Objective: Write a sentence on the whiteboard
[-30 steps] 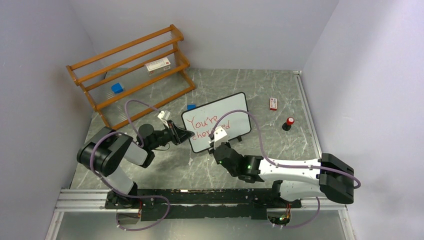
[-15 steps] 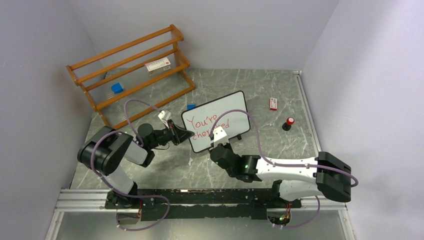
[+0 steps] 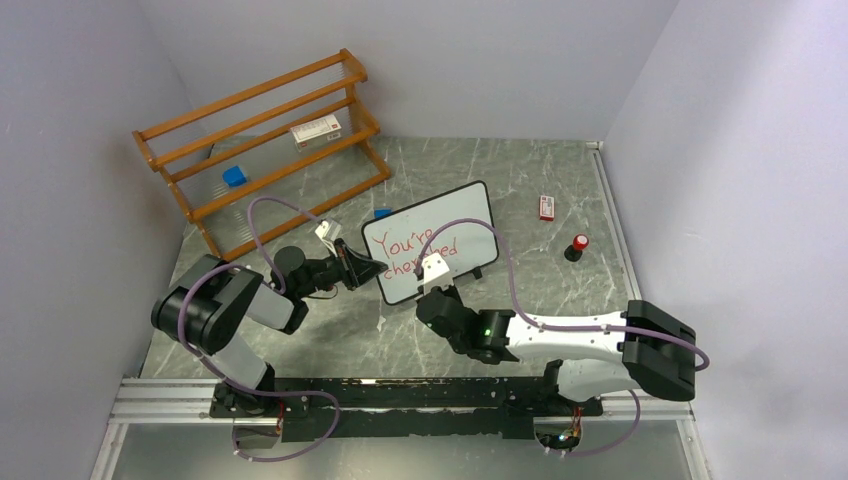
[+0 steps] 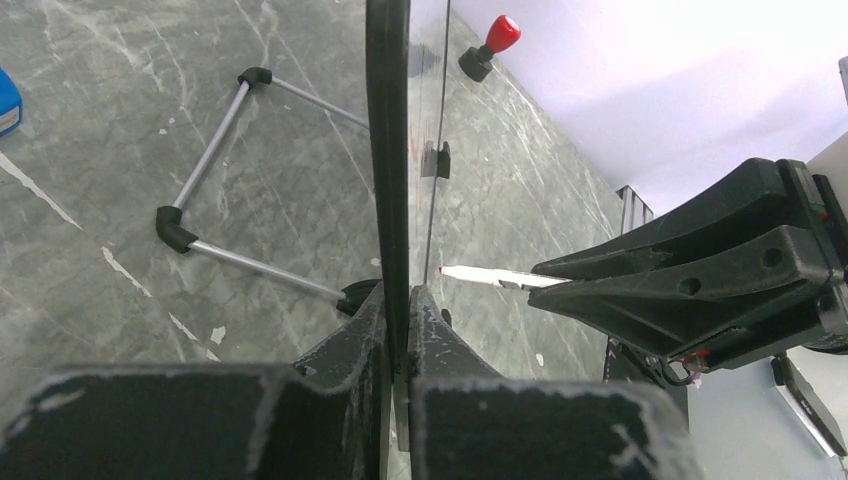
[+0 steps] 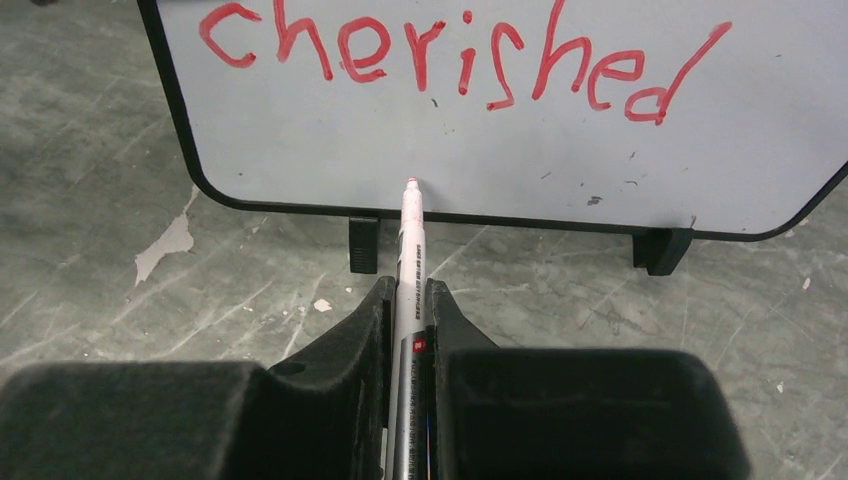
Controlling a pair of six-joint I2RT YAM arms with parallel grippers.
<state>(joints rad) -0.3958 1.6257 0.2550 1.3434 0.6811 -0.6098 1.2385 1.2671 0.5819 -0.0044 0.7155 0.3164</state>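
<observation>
**Two red lines on the upright board, marker tip beneath them**

Standing on its small black feet on the grey marbled worktop (image 3: pixel 560 170) is the rectangular white whiteboard with a thin black frame (image 3: pixel 450 210). Its long axis runs level, slanting from near-left to far-right in the top view. Its written face is turned toward the arms. The red handwritten sentence (image 5: pixel 460 55) reads "You're" above "cherished", both lines following the board's long axis.

The left gripper (image 4: pixel 398 295) has its jaws pressed onto the black frame at the board's left short edge, pinching it edge-on. Behind the board, a thin metal wire stand (image 4: pixel 215 185) rests on the worktop.

The right gripper (image 5: pixel 405 290) has its jaws clamped on a slim white marker with a red tip (image 5: pixel 410 240). The marker's long axis points away from the wrist, roughly square to the board's face. Its tip sits on the bare white strip below "cherished", just above the bottom frame. Whether it touches the surface cannot be told.
</observation>
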